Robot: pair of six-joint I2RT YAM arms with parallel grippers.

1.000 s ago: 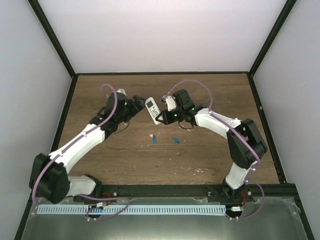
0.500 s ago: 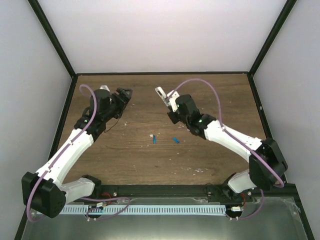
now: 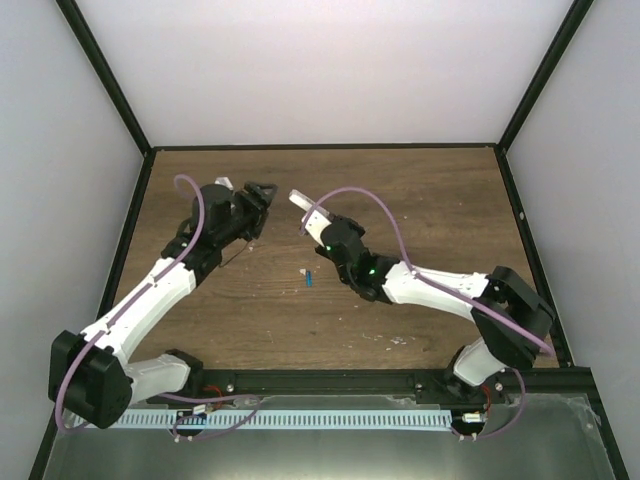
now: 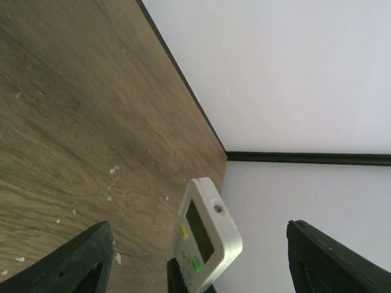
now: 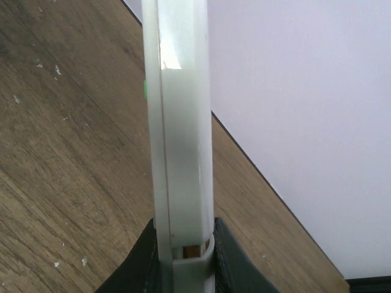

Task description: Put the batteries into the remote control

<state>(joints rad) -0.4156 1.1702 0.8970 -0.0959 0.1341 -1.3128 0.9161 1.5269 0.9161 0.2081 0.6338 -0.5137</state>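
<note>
**Remote aloft, left arm lining up to meet it**

The right gripper is clamped on one end of the remote control and holds it off the table, with its free end pointing at the left gripper. The left jaws gape wide and empty, near that free end but not touching it. For a clean handover, I'd judge the right wrist should hold dead steady while the left jaws square up to the flat faces and close clear of the battery cover. One blue battery lies on the wood beside the right arm; the second doesn't show.
</note>
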